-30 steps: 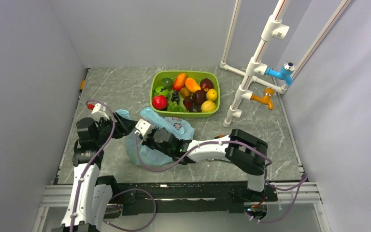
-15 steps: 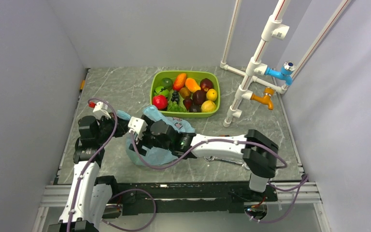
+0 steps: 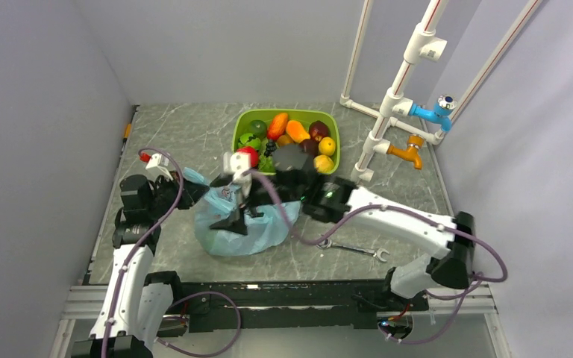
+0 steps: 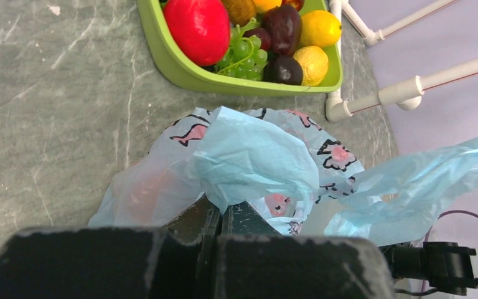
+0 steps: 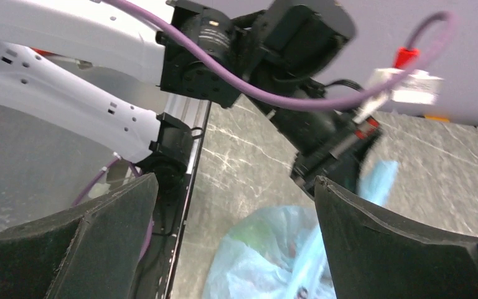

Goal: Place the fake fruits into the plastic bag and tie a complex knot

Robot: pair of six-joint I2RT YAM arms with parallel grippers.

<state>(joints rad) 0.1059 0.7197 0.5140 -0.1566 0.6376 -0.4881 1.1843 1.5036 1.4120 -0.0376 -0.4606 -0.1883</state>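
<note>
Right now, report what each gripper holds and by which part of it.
The left fingers pinch the thin light-blue printed plastic bag by a bunched fold on its left side. The right fingers are open above it, holding nothing.

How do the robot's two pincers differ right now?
The left pincer is shut, pinching an edge of the plastic bag; the right pincer is wide open, holding nothing. The left sits beside the bag, the right hangs above it. Both are black and two-fingered.

Thin, crinkly, translucent light-blue plastic bag [image 4: 249,156] bunches just ahead of the left pincer [image 4: 220,216], whose fingers look matt black and grainy. Beyond it, glossy fake fruits [image 4: 199,25] fill a smooth lime plastic tray [image 4: 180,70] on the smooth, marble-patterned bench [image 4: 50,93].
</note>
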